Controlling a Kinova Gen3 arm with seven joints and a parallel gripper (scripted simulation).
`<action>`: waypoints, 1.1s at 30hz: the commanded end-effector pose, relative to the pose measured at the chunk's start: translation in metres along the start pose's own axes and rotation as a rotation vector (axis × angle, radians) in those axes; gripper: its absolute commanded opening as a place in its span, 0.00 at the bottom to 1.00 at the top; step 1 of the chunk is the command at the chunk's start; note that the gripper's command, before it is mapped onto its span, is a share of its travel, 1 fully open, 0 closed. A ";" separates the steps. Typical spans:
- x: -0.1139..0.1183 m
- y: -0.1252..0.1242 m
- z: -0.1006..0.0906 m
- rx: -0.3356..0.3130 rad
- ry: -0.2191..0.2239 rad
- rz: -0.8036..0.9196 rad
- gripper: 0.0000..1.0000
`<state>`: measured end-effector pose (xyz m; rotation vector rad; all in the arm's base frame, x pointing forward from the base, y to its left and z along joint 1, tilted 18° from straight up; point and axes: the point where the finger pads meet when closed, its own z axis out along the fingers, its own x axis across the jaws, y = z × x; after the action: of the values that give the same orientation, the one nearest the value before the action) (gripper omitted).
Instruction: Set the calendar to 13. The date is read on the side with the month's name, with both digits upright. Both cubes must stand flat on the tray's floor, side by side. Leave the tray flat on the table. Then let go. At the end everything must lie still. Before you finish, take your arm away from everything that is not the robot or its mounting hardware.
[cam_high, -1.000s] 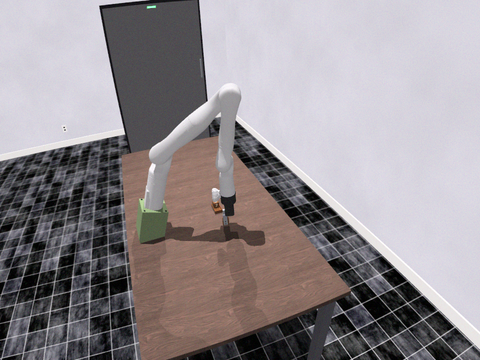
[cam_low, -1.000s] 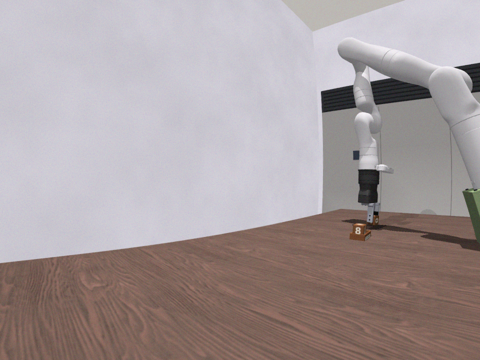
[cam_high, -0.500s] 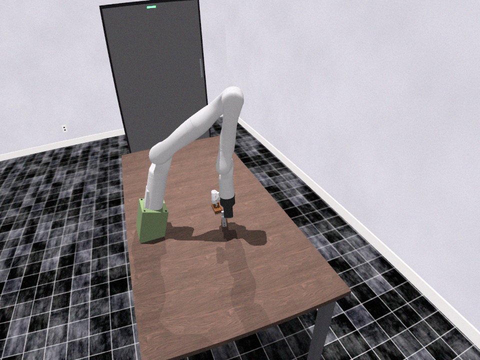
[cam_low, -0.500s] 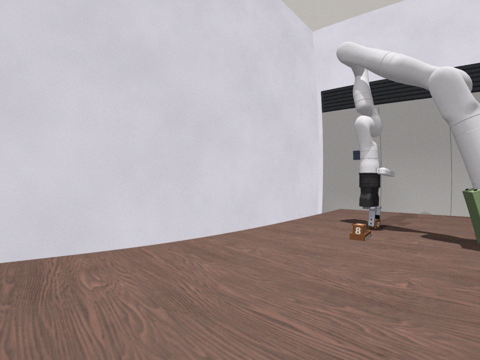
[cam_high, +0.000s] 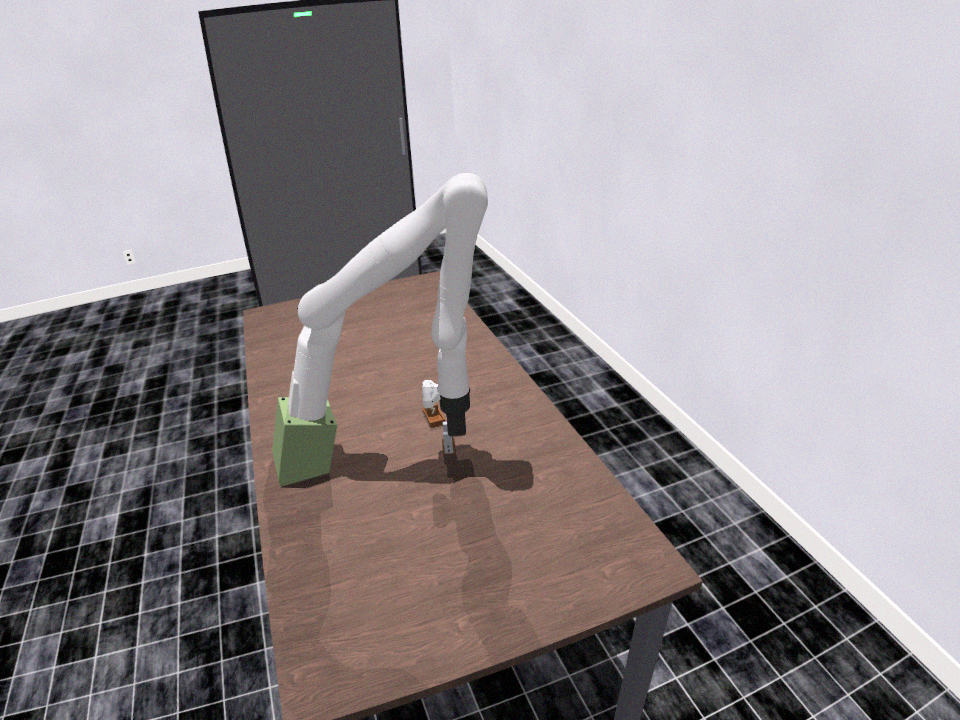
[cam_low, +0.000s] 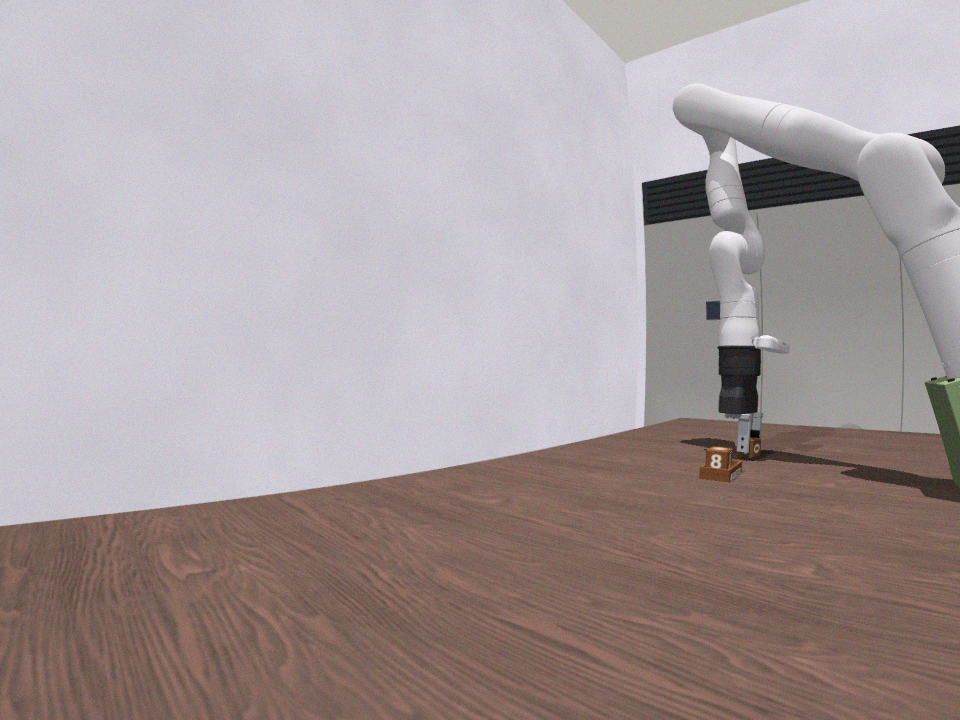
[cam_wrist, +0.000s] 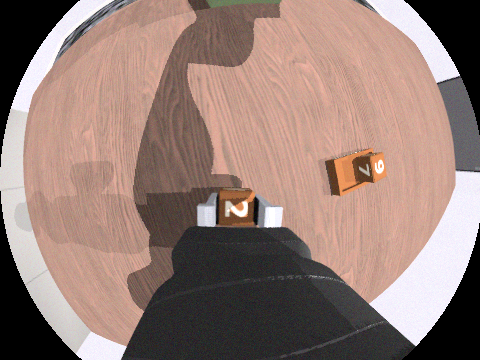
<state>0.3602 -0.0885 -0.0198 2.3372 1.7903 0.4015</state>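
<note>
The claw (cam_high: 448, 451) (cam_low: 749, 451) (cam_wrist: 235, 204) pointed down, and it was low over the middle part of the table (cam_high: 465, 542) (cam_low: 465, 581) (cam_wrist: 280, 100), between the two long edges. It was clenched on the first cube (cam_low: 755, 449) (cam_wrist: 235, 209): in the wrist view, one finger was on each side of this cube, and a white digit, which looked like 2, showed on one of its faces. In the top view I could not see this cube well, because the finger hid it. Whether its bottom touched the table, I cannot tell

The tray (cam_high: 436, 422) (cam_low: 717, 475) (cam_wrist: 345, 176) lay flat on the table, near the claw but apart from it, on the side of the short edge close to the door (cam_high: 317, 155) (cam_wrist: 461, 125). The second cube (cam_high: 431, 410) (cam_low: 716, 461) (cam_wrist: 372, 167) sat inside the tray, at the end toward that same short edge. The other end of the tray had its floor uncovered, and this end was the one closer to the claw. On the second cube, an 8 could be read in the exterior view, while the wrist view showed a 7 on the side and a 6 or a 9 on top. The green base (cam_high: 304, 455) (cam_low: 947, 422) stood by one long edge

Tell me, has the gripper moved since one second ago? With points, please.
Yes. In the exterior view, the gripper (cam_high: 448, 450) (cam_low: 749, 451) (cam_wrist: 235, 204) has come down, nearer the tabletop (cam_high: 372, 558) (cam_low: 465, 581) (cam_wrist: 280, 100).
</note>
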 end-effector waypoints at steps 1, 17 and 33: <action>0.000 0.000 0.000 -0.001 0.000 0.000 0.60; 0.000 0.000 0.000 -0.001 0.000 0.000 0.60; 0.000 0.000 0.003 -0.001 0.000 0.000 0.60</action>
<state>0.3616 -0.0886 -0.0229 2.3363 1.7895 0.4021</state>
